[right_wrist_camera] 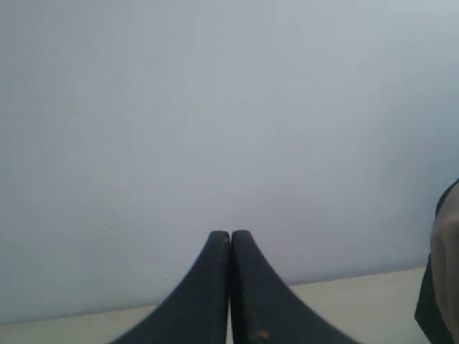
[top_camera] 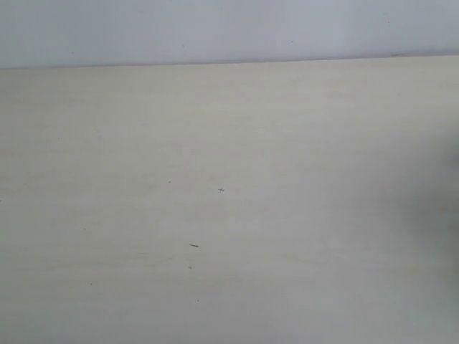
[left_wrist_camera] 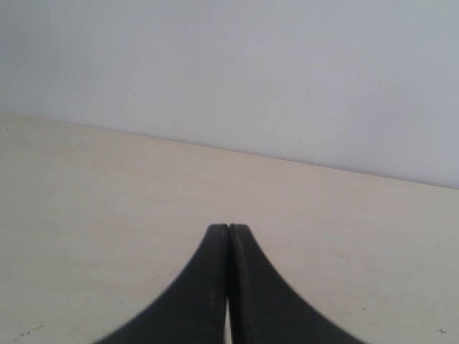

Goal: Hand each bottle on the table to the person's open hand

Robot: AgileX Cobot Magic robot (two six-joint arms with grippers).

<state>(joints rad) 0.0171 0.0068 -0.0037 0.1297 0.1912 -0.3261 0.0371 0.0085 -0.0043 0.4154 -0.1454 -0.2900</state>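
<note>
Exterior view, pale table (top_camera: 229, 179), left pincer (left_wrist_camera: 228, 228) closed, right pincer (right_wrist_camera: 230, 233) closed

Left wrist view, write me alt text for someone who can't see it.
The left gripper, black and shut with nothing held, points over a pale beige table toward a plain grey-white wall. Nothing else is in view.
</note>
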